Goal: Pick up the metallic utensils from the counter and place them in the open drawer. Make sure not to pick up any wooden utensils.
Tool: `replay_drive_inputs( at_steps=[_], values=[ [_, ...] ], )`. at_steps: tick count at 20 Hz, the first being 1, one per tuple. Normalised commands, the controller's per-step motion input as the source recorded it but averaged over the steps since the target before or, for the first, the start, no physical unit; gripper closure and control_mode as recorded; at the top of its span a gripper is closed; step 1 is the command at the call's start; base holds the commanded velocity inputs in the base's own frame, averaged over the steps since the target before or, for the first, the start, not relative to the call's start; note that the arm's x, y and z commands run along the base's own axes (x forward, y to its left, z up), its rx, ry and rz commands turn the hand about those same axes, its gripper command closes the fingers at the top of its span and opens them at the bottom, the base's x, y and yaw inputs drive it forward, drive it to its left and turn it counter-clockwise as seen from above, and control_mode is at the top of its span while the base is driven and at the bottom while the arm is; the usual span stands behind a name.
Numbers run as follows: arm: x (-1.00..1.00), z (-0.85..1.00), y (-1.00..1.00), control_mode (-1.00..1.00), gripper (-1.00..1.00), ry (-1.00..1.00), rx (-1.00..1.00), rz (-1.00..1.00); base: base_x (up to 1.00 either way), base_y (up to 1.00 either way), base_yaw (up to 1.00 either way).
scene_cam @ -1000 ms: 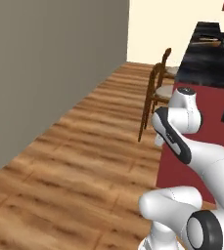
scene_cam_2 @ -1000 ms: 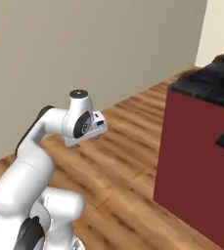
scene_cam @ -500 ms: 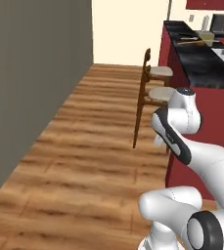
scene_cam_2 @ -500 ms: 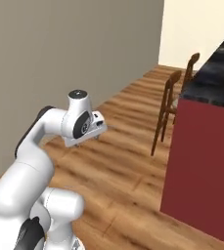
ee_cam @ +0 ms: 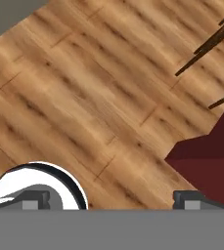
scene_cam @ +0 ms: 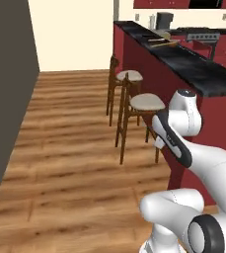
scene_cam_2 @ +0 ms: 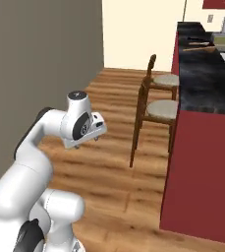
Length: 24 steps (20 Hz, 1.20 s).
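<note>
1. Nothing is collected yet: the claw (scene_cam_2: pixel 97 138) hangs wide apart and empty over the wooden floor (ee_cam: pixel 99 88), beside the stools (scene_cam: pixel 146 102).
2. The table (scene_cam: pixel 193 69) runs along the right; a few small things, perhaps the utensils (scene_cam: pixel 161 43), lie at its far end, too small to sort metal from wood.
3. Left to do, I judge: reaching them, every pickup, and finding the drawer.

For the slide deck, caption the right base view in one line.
White arm with gripper folded over the wood floor, beside two bar stools at the black counter.
</note>
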Motion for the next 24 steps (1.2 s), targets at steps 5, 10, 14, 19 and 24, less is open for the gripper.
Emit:
replay_drive_inputs(
  at_steps=[5, 10, 14, 19, 24],
  values=[
    [0.00, 0.00, 0.00, 1.00, -1.00, 0.00, 0.00, 0.00, 1.00, 0.96, -0.51],
    [0.00, 0.00, 0.00, 1.00, -1.00, 0.00, 0.00, 0.00, 1.00, 1.00, -0.49],
    [0.00, 0.00, 0.00, 1.00, -1.00, 0.00, 0.00, 0.00, 0.98, 1.00, -0.47],
    [0.00, 0.00, 0.00, 1.00, -1.00, 0.00, 0.00, 0.00, 0.86, 1.00, -0.51],
    [0.00, 0.00, 0.00, 1.00, -1.00, 0.00, 0.00, 0.00, 0.69, 1.00, -0.55]
  ],
)
